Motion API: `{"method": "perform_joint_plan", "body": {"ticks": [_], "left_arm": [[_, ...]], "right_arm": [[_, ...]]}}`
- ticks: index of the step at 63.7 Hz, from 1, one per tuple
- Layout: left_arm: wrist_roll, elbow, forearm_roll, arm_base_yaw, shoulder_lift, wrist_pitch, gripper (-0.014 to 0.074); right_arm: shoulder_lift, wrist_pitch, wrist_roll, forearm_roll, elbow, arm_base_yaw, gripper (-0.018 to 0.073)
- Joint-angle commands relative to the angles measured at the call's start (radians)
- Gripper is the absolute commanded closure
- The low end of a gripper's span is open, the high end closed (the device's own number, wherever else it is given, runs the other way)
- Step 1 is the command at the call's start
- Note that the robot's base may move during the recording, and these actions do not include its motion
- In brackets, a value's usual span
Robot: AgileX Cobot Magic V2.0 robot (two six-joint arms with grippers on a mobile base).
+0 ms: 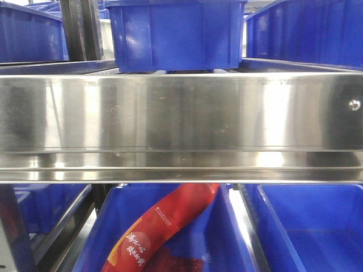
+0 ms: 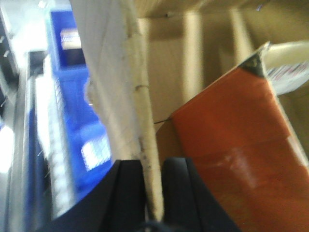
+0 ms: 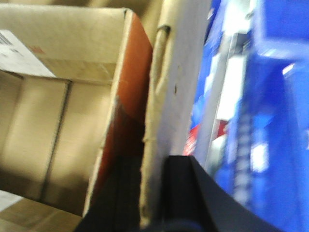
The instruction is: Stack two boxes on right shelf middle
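Note:
The steel shelf rail (image 1: pixel 181 113) with its small screw (image 1: pixel 354 104) fills the front view; no box or gripper shows there. My left gripper (image 2: pixel 153 166) is shut on the pale upright wall (image 2: pixel 140 96) of an open brown cardboard box. That box's inside (image 2: pixel 193 58) and an orange-brown flap (image 2: pixel 241 145) lie to its right. My right gripper (image 3: pixel 154 164) is shut on the opposite cardboard wall (image 3: pixel 174 87). The box's inside (image 3: pixel 48 135) and a white label (image 3: pixel 19 53) lie to its left. I cannot make out a second box.
A blue bin (image 1: pixel 176 34) stands on the shelf above the rail. Below it are more blue bins (image 1: pixel 317 226), one holding a red snack bag (image 1: pixel 164 226). Blue bins and steel rails pass close outside both box walls (image 2: pixel 72 111) (image 3: pixel 270 121).

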Motion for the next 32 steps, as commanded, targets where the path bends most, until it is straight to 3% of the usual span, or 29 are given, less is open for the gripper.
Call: {"method": "perform_joint_plan", "body": {"ticks": [1, 12, 32], "left_arm": [[0.015, -0.009, 0.084, -0.001, 0.020, 0.051, 0.0708], [0.015, 0.004, 0.109, -0.001, 0.115, 0.139, 0.0708], [0.015, 0.004, 0.116, -0.001, 0.212, 0.139, 0.0694]], "right_arm": [[0.024, -0.010, -0.010, 0.056, 0.016, -0.007, 0.0712], [0.107, 0.040, -0.010, 0.077, 0.064, -0.007, 0.0712], [0.165, 0.013, -0.010, 0.079, 0.128, -0.007, 0.0678]]}}
